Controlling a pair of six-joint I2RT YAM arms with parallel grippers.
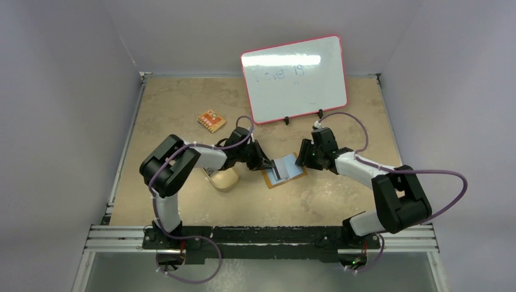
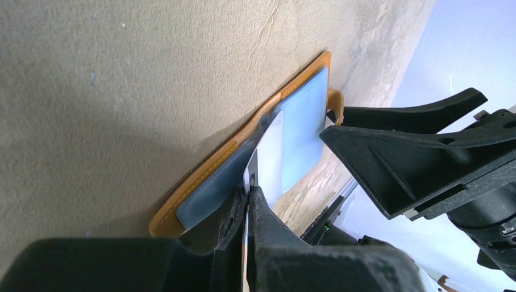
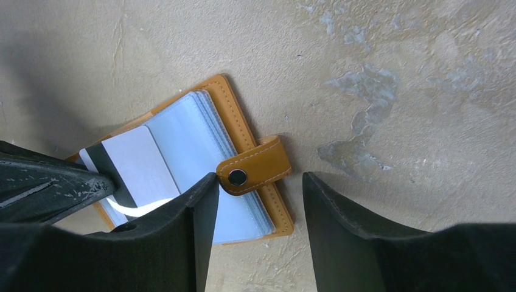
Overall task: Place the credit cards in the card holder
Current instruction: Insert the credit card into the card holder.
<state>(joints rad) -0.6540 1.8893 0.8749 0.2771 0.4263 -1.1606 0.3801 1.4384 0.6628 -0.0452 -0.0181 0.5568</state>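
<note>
The orange card holder (image 1: 272, 182) lies open on the table, its pale blue-grey sleeves (image 3: 201, 137) facing up and its snap strap (image 3: 264, 159) folded over the right edge. My left gripper (image 2: 251, 190) is shut on the edge of a grey credit card (image 2: 269, 152) with a dark stripe (image 3: 108, 163). The card leans over the holder's left half (image 2: 213, 182). My right gripper (image 3: 258, 176) stands open just above the holder's right edge, one finger (image 3: 201, 207) over the sleeves beside the snap, the other (image 3: 341, 213) over bare table. Other cards show partly in the tan dish.
A tan oval dish (image 1: 224, 178) sits left of the holder under the left arm. An orange patterned flat piece (image 1: 212, 121) lies further back left. A pink-framed whiteboard (image 1: 294, 78) stands at the back.
</note>
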